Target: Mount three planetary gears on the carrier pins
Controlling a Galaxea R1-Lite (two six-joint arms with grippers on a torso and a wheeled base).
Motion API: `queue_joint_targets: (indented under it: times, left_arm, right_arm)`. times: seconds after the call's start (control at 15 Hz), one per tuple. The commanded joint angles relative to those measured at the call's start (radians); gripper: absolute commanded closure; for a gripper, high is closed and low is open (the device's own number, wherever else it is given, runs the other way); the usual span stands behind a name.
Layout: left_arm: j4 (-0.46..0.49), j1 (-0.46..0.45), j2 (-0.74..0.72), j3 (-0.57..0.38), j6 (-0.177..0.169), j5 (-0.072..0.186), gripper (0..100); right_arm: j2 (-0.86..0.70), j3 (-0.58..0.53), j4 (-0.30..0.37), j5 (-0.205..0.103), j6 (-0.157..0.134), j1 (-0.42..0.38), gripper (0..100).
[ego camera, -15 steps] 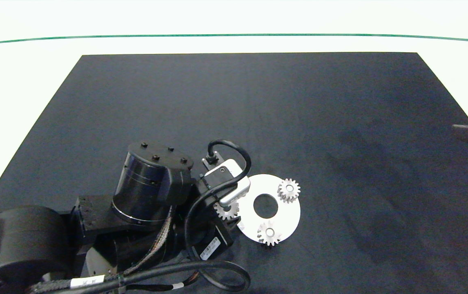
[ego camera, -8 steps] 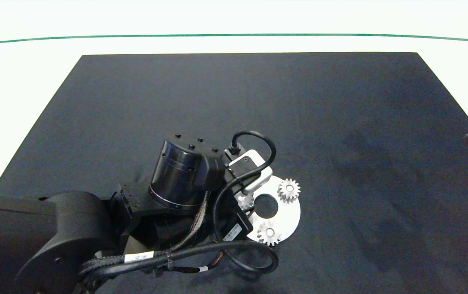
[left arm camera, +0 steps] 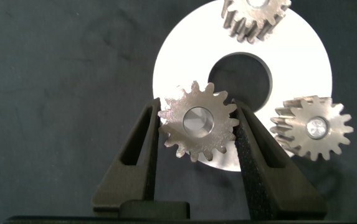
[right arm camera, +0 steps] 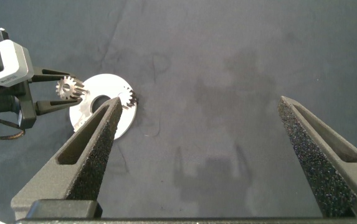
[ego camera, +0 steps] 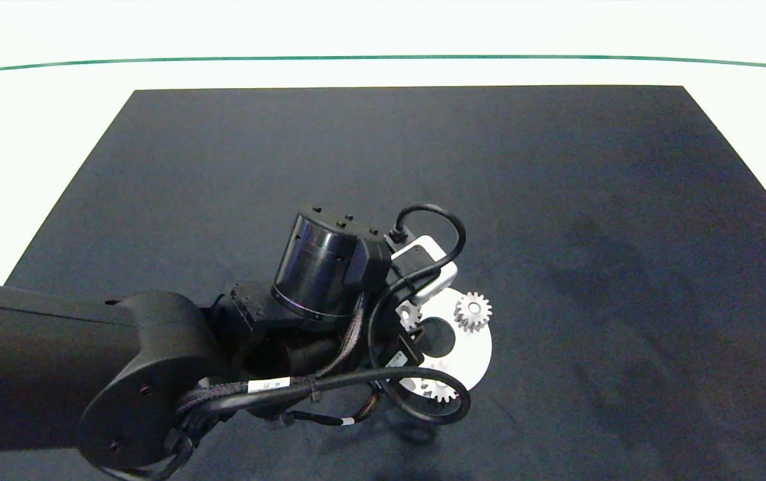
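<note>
- The left gripper [left arm camera: 198, 124] sits over the far-left part of the white disc [ego camera: 473, 351], its two fingers [left arm camera: 138, 152] pinched on either side of a gear [left arm camera: 198, 121] (teeth touching both pads, as the left wrist view shows).
- That held gear lies flat, bore facing up, overlapping the disc's edge right beside the big centre hole [left arm camera: 240, 78]; whether it is already on a pin or just above one, I cannot tell.
- A pale round face fills the gear's bore, possibly a pin top, but that is not clear.
- Two more gears are seated on the disc: one [ego camera: 472, 311] on the far right side, one [ego camera: 438, 389] at the near edge, partly behind the arm's black cable [ego camera: 423, 401] in the head view.
- In the left wrist view each seated gear shows a bright pin end [left arm camera: 316, 127] in its bore.
- The disc lies on the dark mat [ego camera: 557, 200] covering the desk [ego camera: 35, 113].
- The right gripper [right arm camera: 210, 155] hangs well off to the right, fingers spread wide and holding nothing (only a sliver of it shows at the head view's right edge).
</note>
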Motion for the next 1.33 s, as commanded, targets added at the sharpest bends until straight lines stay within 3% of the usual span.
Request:
queue_joint_targets:
  times: [0.07,1.27,1.33]
  left_arm:
    - [-0.003,0.004,0.009,-0.006,0.007,0.002,78]
    - [0.0,0.029,0.057,-0.014,0.004,0.022,78]
    - [0.0,0.027,0.058,-0.009,0.005,0.023,0]
  right_arm:
    - [0.0,0.0,0.002,-0.002,-0.001,0.0,0]
    - [0.0,0.01,0.002,-0.002,-0.001,0.002,0]
    - [0.0,0.01,0.002,-0.002,-0.001,0.0,0]
